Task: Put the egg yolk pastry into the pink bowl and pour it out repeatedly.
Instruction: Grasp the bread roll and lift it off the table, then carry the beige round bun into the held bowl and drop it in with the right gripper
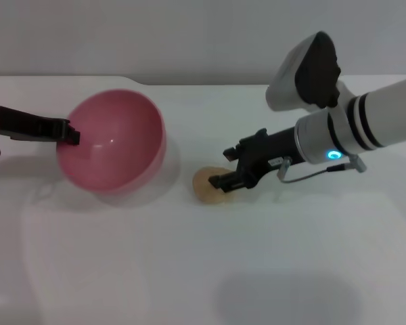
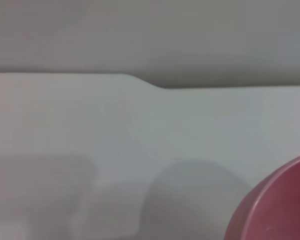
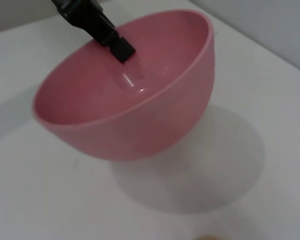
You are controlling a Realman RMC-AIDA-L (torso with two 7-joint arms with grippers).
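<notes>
Left gripper pinching tilted bowl's rim; right gripper open at pastry on table.

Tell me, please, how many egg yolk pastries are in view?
1. The egg yolk pastry lies on the table beside the tilted pink bowl, at the right gripper. The bowl looks empty.

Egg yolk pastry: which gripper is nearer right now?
Right. The right gripper is at the egg yolk pastry; the left gripper grips the pink bowl rim, beyond it.
</notes>
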